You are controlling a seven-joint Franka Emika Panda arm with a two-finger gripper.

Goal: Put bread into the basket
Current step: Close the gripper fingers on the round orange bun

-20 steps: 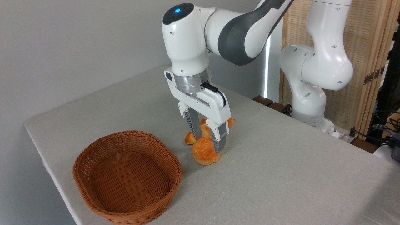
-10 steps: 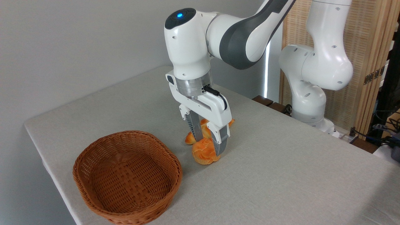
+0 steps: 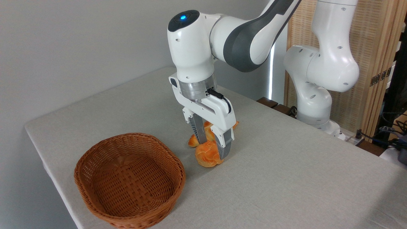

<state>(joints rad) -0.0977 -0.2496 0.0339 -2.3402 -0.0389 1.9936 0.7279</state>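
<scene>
A: What has moved?
B: Since the earlier frames the gripper (image 3: 212, 147) has lowered slightly at the bread (image 3: 207, 154), still fully open.

A: Surface and room?
B: Grey cloth-covered table (image 3: 286, 178), grey wall, wooden screen (image 3: 375, 47) behind the far right edge.

A: Claw state?
B: Fingers (image 3: 224, 147) are open at the bread, not gripping it, near the table's centre. The braided loaf (image 3: 193, 140) lies just behind. The basket (image 3: 95, 171) sits near the left edge.

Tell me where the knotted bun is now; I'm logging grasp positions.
The bun sits mid-table between the fingers of the gripper, just right of the basket and in front of the braided loaf.
</scene>
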